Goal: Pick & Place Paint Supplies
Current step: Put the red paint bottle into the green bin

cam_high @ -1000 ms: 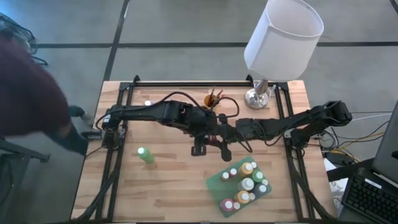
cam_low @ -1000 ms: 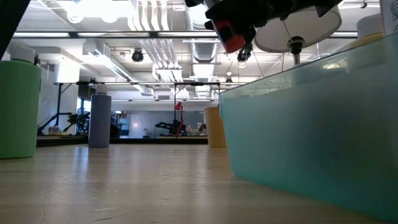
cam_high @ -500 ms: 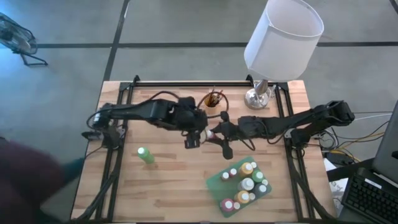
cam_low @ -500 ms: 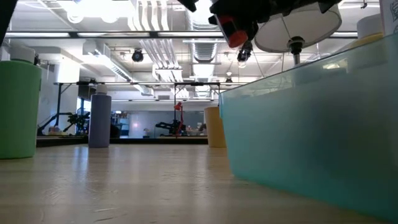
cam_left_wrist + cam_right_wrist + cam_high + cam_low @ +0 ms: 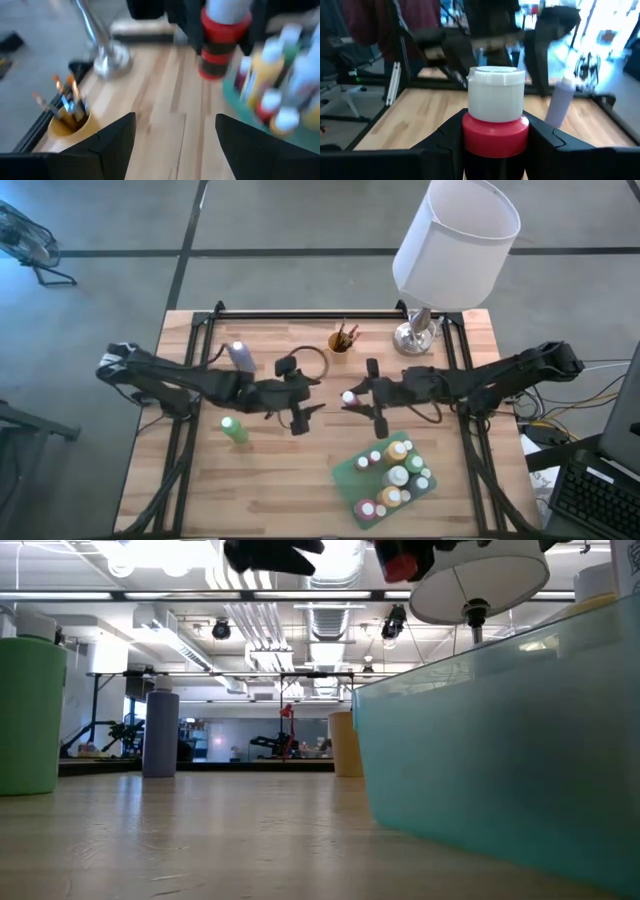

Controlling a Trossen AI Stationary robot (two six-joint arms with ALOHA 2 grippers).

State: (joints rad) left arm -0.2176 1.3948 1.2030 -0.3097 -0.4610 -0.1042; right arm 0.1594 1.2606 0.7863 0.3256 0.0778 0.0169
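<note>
No readable labels anywhere. Since the last frame, the left gripper (image 5: 303, 392) has let go and pulled back toward frame left, jaws wide and empty. The right gripper (image 5: 362, 395), at centre frame, now holds the red bottle (image 5: 496, 131) alone, clamped on its body with the white cap up. The green tray (image 5: 352, 473) of bottles sits lower right; the brush cup (image 5: 341, 340) is top centre.

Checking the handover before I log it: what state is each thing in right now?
Red paint bottle: upright, capped, held off the table.
Right gripper: shut on the red paint bottle.
Left gripper: open, empty.
Green tray: holds upright capped bottles.
Green bottle: upright on the table.
Brush cup: upright, brushes inside.
</note>
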